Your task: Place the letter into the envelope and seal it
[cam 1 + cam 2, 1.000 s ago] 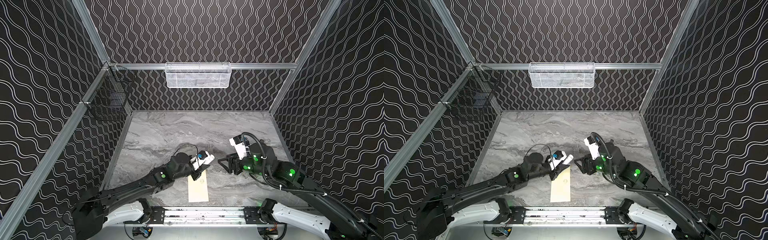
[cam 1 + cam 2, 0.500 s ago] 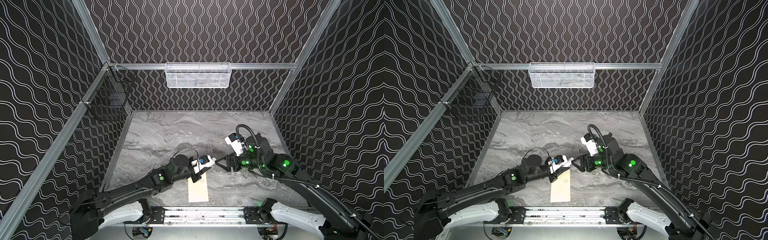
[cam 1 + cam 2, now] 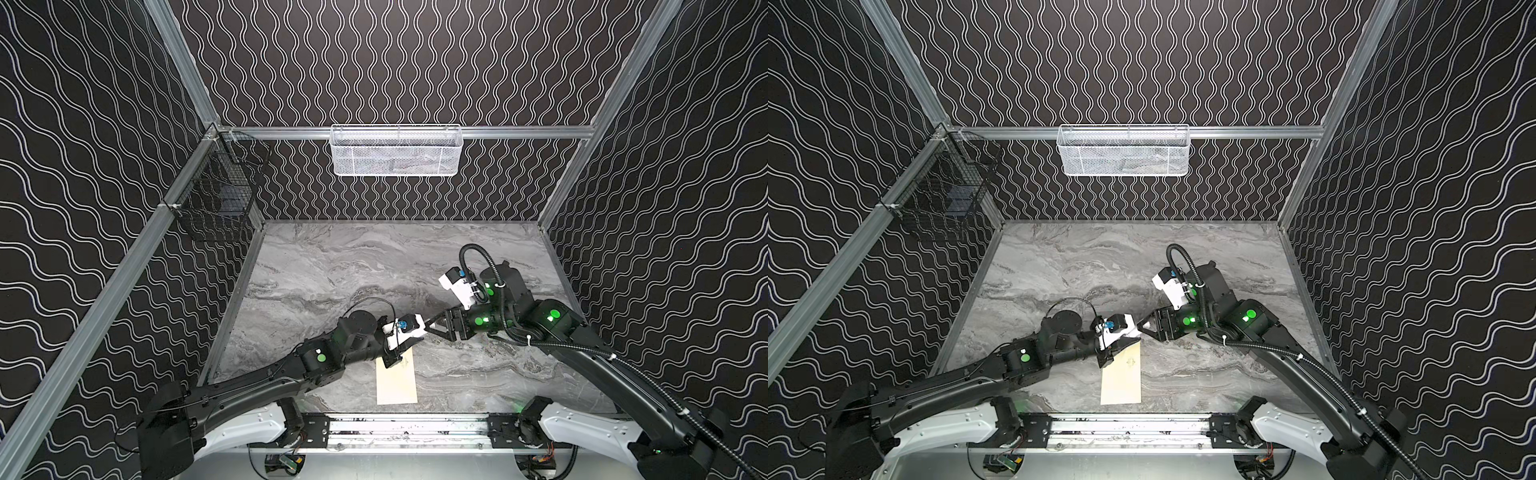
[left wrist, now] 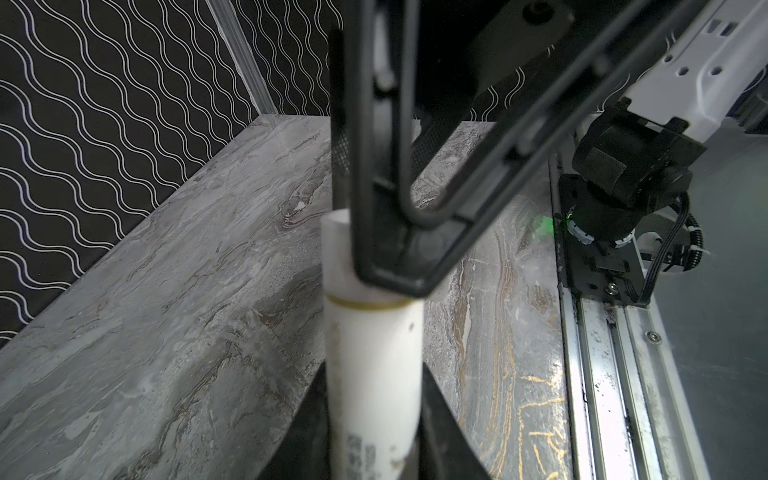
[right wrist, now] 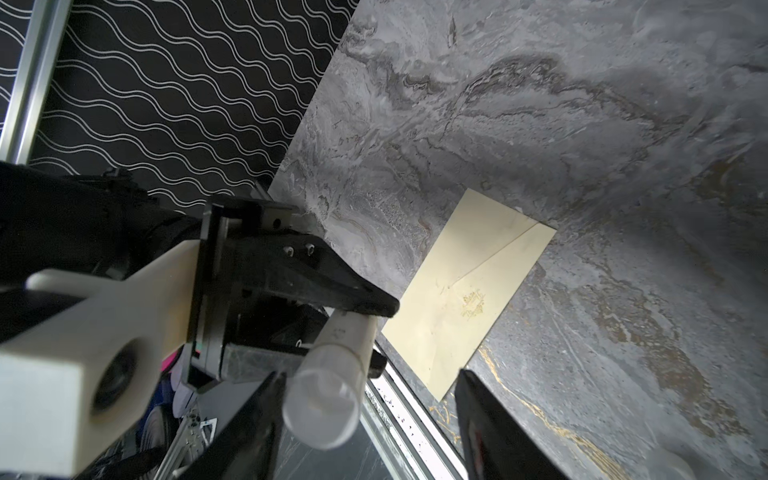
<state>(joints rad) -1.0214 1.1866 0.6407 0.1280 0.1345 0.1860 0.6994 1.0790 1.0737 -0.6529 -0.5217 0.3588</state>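
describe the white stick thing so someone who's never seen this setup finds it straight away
On the grey marble table, find the cream envelope near the front rail; just above its far end the two grippers meet. The white stick is the capped cylinder clamped in the left gripper, cap end between the right gripper's open jaws: round and held aloft, unlike the flat envelope.

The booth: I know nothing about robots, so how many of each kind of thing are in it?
Robot arms: 2 (left arm, right arm)
Baskets: 2 (white mesh basket, black wire basket)
Envelope: 1
White stick: 1
Total: 6
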